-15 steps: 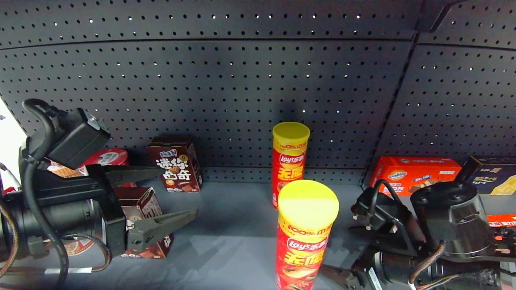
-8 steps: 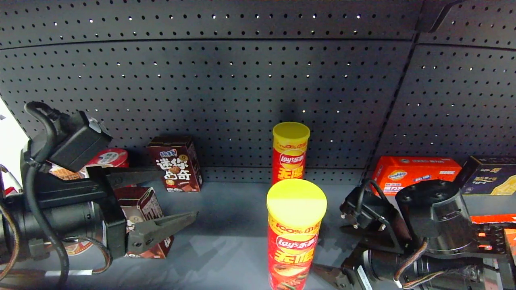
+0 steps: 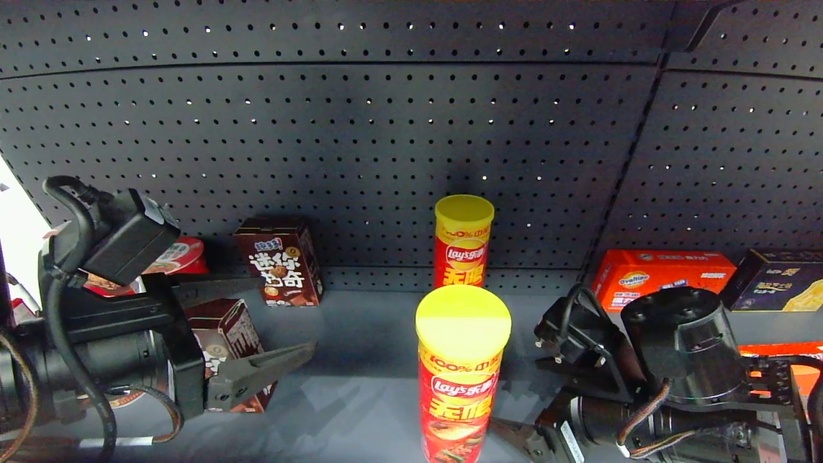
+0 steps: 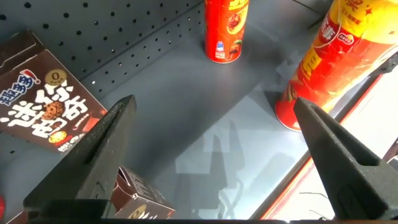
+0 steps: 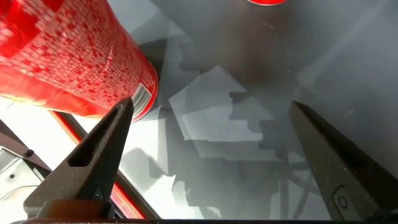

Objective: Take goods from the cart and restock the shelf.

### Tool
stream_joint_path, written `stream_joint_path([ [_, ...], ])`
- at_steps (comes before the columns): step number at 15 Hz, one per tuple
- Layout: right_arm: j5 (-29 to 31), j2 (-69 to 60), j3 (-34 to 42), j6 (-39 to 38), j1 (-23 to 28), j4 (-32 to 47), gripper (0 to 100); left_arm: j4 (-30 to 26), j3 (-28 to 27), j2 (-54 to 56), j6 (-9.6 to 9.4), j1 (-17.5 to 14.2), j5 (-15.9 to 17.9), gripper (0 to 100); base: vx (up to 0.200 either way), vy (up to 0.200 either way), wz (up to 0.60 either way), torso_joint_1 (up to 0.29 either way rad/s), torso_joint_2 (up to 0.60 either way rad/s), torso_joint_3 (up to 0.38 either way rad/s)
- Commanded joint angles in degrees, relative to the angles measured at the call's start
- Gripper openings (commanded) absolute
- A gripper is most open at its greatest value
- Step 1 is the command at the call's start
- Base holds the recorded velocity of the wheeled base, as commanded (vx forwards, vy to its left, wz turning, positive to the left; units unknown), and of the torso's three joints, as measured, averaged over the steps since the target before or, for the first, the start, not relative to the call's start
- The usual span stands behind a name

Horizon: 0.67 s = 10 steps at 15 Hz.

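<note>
Gleaming cylindrical chip can (image 3: 460,379) on matte shelf (image 3: 360,392)

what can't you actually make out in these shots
Head view, red tub: mostly hidden behind the left arm.
Head view, nearer brown box: partly covered by the left gripper.
Head view, right gripper: fingers cut off by the bottom edge and blocked by the front chip can.
Head view, dark box: cut off by the right edge.
</note>
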<state>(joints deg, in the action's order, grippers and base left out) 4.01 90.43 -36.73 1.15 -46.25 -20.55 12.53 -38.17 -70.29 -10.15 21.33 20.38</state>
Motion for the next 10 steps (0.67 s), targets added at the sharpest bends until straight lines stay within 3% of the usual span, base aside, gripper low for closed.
stream_joint_path([
  [1,0.1,-1.2,-0.7,0.0,0.6,-0.1,100,0.0,0.0,0.1,0.05,0.0,0.0,100,0.0,0.0,0.0,0.0,0.0,0.0],
  [10,0.6,6.5,-16.1,0.1,13.7,0.0,100,0.0,-0.4,0.7,0.31,-0.1,-0.1,100,0.0,0.0,0.0,0.0,0.0,0.0],
])
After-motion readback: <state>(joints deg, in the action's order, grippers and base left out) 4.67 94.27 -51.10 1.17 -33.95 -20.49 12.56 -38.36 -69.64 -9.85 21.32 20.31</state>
